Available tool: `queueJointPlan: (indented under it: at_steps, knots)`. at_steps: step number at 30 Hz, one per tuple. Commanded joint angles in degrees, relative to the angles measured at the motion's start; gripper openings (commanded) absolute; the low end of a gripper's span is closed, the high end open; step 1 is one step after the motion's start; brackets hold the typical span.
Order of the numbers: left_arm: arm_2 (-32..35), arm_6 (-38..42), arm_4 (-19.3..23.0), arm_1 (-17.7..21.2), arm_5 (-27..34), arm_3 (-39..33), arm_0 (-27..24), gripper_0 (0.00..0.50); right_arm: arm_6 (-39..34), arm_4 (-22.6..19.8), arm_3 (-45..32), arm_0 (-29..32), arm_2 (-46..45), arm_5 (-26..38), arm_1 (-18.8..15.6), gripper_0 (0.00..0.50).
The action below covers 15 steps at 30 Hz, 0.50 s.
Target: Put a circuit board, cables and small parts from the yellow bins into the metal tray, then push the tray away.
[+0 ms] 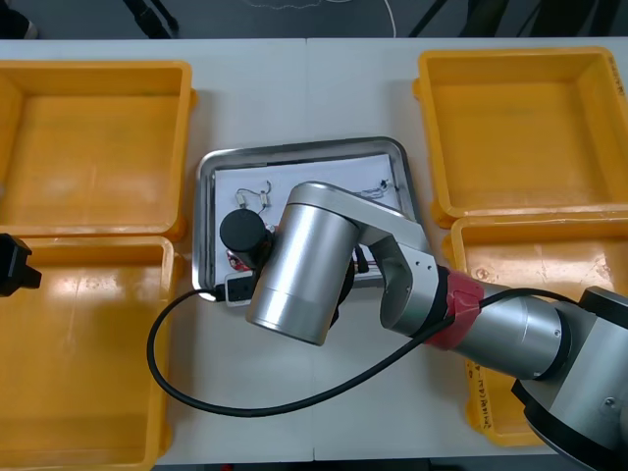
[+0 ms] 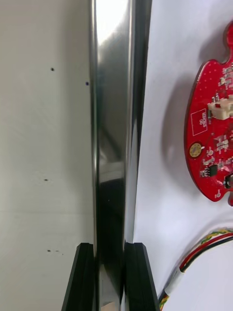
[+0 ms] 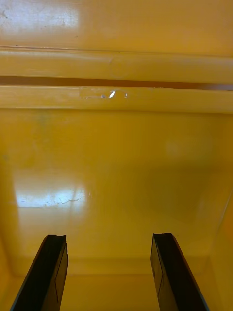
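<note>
right tool (image 2: 111, 248) clenched on rim of metal tray (image 1: 304, 149), at its 6 o'clock | left tool (image 3: 109, 237) released over yellow bin (image 1: 88, 392), 9 o'clock | risk: tray could be skewed by a one-handed push, and circuit board (image 2: 213, 131) slid

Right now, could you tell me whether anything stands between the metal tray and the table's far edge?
Nothing visible does. The right gripper is shut on the rim of the metal tray; the table beyond holds nothing, the yellow bins flanking it. The left gripper hangs open over a left bin.
</note>
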Motion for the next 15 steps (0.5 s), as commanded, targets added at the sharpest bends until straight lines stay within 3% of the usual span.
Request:
queueJointPlan:
  at_steps: [1, 15]
  knots:
    - [1.67, -5.24, -0.15, 2.62, 0.36, -0.32, 1.35, 0.500, 1.50, 0.96, -0.25, -2.98, -2.85, 0.23, 1.75, 0.000]
    - [1.67, -5.24, -0.15, 2.62, 0.36, -0.32, 1.35, 0.500, 3.08, 3.33, 7.49, -4.91, -6.89, -1.53, 4.92, 0.000]
